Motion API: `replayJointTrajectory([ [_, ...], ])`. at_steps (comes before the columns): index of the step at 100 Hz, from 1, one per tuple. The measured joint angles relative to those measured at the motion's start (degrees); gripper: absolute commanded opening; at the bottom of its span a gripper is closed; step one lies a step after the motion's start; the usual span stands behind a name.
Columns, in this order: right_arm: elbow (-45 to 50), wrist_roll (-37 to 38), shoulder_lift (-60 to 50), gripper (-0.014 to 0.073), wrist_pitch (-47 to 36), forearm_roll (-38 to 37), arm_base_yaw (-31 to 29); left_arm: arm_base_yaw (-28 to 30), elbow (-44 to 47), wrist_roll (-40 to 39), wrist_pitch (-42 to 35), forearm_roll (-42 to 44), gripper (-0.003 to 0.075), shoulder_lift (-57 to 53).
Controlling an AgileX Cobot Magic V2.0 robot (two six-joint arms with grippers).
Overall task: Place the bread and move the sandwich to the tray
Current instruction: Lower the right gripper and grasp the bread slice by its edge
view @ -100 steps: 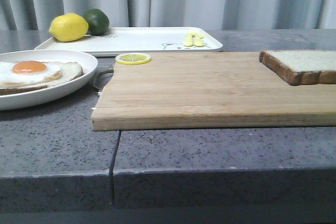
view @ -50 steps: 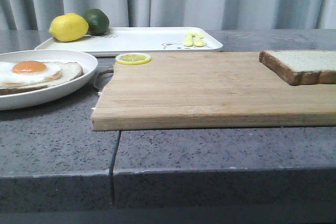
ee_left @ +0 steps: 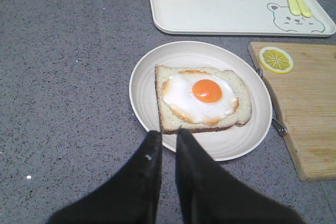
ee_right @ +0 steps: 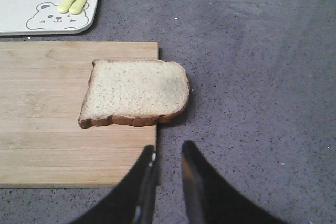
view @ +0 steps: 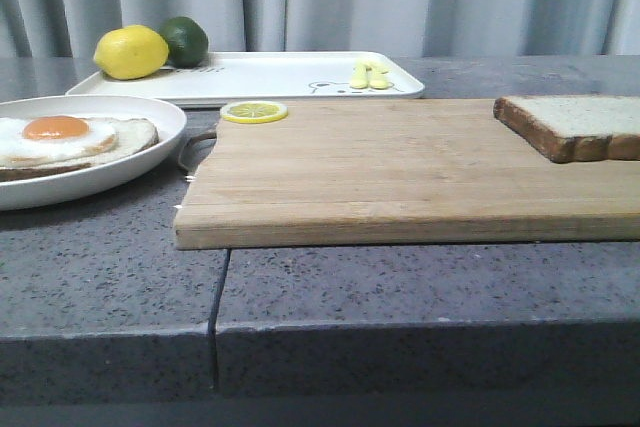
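Across the last second we see nothing change in the front view: the bread [view: 590,125] lies where it lay, at the 3 o'clock end of the wooden cutting board [view: 400,172], one edge hanging past the board's side over the grey surface [view: 110,267]. That stillness tells us the task has not really begun. The open sandwich [ee_left: 202,98], one slice topped with a fried egg, sits on the round white plate [ee_left: 144,82] at 9 o'clock, uncovered. The tray [view: 290,75] stands at 12 o'clock behind the board, carrying a lemon [view: 130,52] and a lime [view: 185,39] at its far-left end (so the right half looks the freer landing place). A lemon slice [view: 254,111] rests on the board's corner nearest the plate. Our right gripper [ee_right: 167,163] hovers just short of the bread, fingers narrow and empty; our left gripper [ee_left: 169,141] hangs over the plate's rim, fingers likewise nearly together, holding nothing. We judge the first step is for the right fingers to widen and take the bread.
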Motion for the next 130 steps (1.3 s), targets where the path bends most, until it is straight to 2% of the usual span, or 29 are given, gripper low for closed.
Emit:
replayJointTrajectory([
  [11,0.0,0.0,0.0,0.0412,0.0,0.0,0.0,0.0,0.0,0.4,0.0,0.0,0.0328,0.0],
  [21,0.0,0.0,0.0,0.0419,0.0,0.0,0.0,0.0,0.0,0.7,0.0,0.0,0.0485,0.0],
  [28,0.0,0.0,0.0,0.0419,0.0,0.0,0.0,0.0,0.0,0.7,0.1,0.0,0.0535,0.0],
  [130,0.0,0.0,0.0,0.0419,-3.4,0.0,0.0,0.0,0.0,0.9,0.1,0.0,0.0536,0.0],
])
